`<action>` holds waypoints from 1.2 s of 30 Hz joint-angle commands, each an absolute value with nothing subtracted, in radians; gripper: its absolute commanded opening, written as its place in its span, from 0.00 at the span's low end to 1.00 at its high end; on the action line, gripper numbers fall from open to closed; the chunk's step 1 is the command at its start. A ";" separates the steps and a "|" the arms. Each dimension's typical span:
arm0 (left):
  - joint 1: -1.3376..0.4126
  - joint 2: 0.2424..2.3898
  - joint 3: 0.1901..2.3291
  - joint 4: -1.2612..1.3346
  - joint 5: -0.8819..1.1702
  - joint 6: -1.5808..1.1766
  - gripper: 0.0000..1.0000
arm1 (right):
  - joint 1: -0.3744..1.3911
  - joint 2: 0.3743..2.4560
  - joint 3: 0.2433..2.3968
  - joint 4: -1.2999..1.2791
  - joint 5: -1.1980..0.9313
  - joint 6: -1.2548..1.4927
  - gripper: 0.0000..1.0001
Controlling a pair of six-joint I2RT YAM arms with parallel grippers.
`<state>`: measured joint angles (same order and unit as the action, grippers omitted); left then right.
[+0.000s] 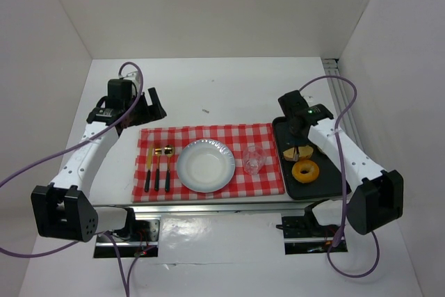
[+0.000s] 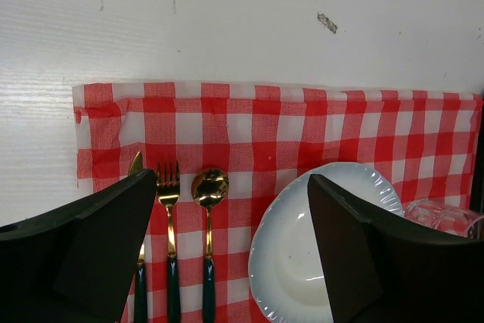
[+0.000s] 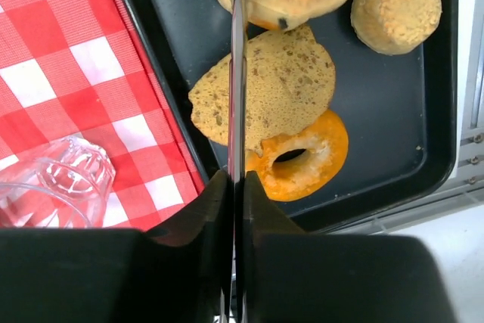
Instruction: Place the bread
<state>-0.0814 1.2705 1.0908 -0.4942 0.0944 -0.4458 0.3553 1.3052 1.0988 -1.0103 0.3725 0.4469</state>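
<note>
Task barely begun. Bread (image 3: 265, 88), a brown slice, lying flat on the dark tray (image 3: 378, 111) at the right, one edge resting on the orange doughnut (image 3: 302, 156), two other rolls just beyond. Plate (image 1: 205, 165) in the middle of the checked cloth (image 1: 208, 133) bare, nothing on it. Judged left to do: grip the slice, lift it, carry it left over the glass (image 1: 253, 161), set it down, presumably on the plate, though the task does not name the spot.

Right gripper (image 1: 299, 137) down over the tray, arm reaching forward from its base, wrist pointing at the baked goods. Fingers pressed together, metal tongs held between them, running straight across the slice in the wrist view, slice face-up beneath. Looks like a closure that caught no bread; judgement only, contact at the very tips not visible.

Left gripper (image 2: 233, 187) hovering near the far left corner of the cloth, fingers spread wide and holding nothing — knife, fork and spoon (image 2: 209, 187) below it.
</note>
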 commanded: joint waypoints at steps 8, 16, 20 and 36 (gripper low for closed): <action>-0.083 1.272 1.101 -0.468 0.087 -0.440 0.94 | 0.360 1.186 1.222 -1.035 0.344 0.434 0.00; -0.083 1.281 1.132 -0.508 0.019 -0.466 0.95 | 0.545 1.221 1.394 -1.033 0.201 0.407 0.00; -0.083 1.290 1.155 -0.543 -0.052 -0.492 0.95 | 0.748 1.276 1.419 -0.919 0.129 0.407 0.00; -0.083 1.278 1.193 -0.580 -0.112 -0.552 0.95 | 1.140 1.381 1.250 -0.738 0.110 0.434 0.20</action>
<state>-0.0814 1.2907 1.1454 -0.5835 -0.1093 -0.5316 1.1286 1.3853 1.2438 -0.8234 0.1219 0.4229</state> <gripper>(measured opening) 0.951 0.209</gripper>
